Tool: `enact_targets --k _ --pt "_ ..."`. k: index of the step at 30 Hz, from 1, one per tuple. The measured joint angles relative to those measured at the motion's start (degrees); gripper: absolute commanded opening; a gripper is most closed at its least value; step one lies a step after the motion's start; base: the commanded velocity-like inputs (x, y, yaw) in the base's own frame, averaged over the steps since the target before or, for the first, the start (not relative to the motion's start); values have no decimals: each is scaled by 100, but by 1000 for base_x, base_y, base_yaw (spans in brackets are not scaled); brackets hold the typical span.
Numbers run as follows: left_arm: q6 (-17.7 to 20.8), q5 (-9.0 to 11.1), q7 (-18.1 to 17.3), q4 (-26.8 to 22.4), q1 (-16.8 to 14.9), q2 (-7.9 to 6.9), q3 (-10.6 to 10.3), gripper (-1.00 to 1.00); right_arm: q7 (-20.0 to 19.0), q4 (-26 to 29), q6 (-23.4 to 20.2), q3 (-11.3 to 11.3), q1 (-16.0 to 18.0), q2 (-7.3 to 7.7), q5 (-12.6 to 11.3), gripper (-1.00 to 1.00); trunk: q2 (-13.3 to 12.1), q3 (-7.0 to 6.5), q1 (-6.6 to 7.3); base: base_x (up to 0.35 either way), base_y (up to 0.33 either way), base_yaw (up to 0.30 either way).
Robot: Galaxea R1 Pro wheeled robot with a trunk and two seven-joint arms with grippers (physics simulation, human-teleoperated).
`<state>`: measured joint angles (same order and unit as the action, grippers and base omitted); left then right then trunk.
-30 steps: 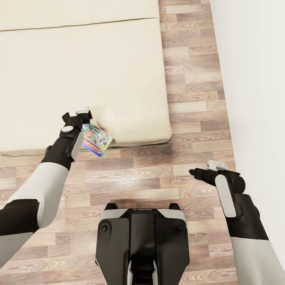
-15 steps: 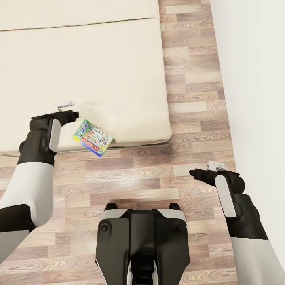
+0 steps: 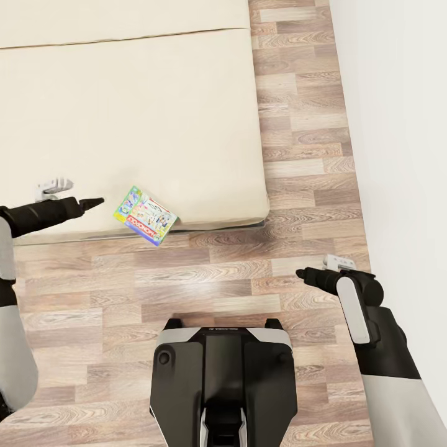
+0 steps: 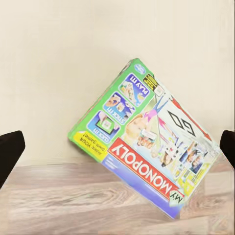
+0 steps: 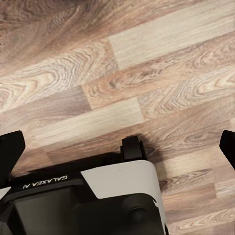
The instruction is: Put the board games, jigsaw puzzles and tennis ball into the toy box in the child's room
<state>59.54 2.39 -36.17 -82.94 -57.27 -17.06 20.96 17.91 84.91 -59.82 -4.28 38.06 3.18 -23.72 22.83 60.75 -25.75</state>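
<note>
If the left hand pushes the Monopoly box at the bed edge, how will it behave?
The Monopoly box looks thin, flat and stiff, so it would probably slide, not roll. It overhangs the bed's edge above the floor, so a nudge may tip it off. The left hand is beside it, apart.

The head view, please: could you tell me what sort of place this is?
Probably a bedroom: a low bed with a plain cream mattress, a wood-plank floor, a white wall, and a colourful Monopoly game box on the bed's edge.

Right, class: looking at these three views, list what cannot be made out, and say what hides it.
- Board game: head view; how much rests on the bed is unclear.
- Its small print: left wrist view, too small to read.
- Left gripper: head view, edge-on, opening unreadable.
- Right gripper: head view, same.
</note>
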Motion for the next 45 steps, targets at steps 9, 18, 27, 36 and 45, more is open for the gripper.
enact_targets --k 9,18,27,36,45 --pt "-3 -3 -1537 -126 1010 -556 369 100 -7 3 163 11 -13 -8 -37 100 -1 0 -2 -197 0 0" --pt "-5 -9 -2051 -134 1973 -622 532 100 -7 9 517 38 -301 -37 -34 100 -1 -29 -2 -261 0 0" --pt "-7 -3 -2113 -134 2473 -593 652 100 -6 14 706 44 -477 -44 -10 100 0 -35 -1 -225 1 0" --pt "-16 4 -2117 -61 2725 -573 667 100 -20 9 891 51 -505 -42 -33 100 0 -35 -1 -131 25 0" --pt "-60 -28 -2072 262 2942 -563 665 100 -219 4 1217 65 -638 -68 7 100 0 -35 0 -12 3 0"
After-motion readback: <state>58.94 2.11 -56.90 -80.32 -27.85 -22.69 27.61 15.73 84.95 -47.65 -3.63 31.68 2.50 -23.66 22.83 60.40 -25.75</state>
